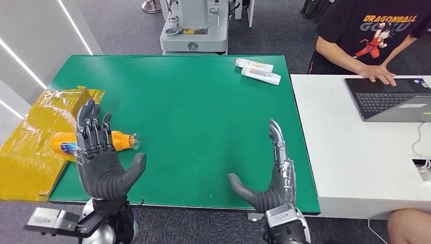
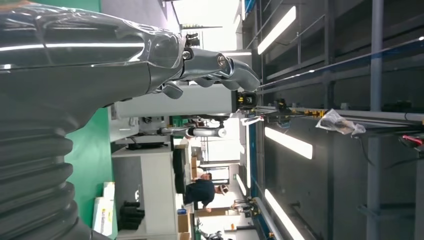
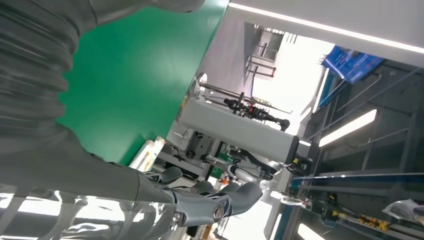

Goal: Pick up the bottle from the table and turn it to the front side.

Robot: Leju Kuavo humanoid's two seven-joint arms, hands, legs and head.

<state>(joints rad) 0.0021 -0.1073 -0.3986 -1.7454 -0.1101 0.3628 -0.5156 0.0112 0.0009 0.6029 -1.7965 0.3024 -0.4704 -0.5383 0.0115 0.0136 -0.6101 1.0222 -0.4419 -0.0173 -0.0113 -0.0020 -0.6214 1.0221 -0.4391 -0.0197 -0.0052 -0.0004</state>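
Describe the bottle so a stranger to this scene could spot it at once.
Start at the green table and go to its left edge, where crinkled yellow wrapping lies. The bottle lies on its side there, partly behind the left hand. It is orange with a clear cap, unlike the two white bottles at the far side.
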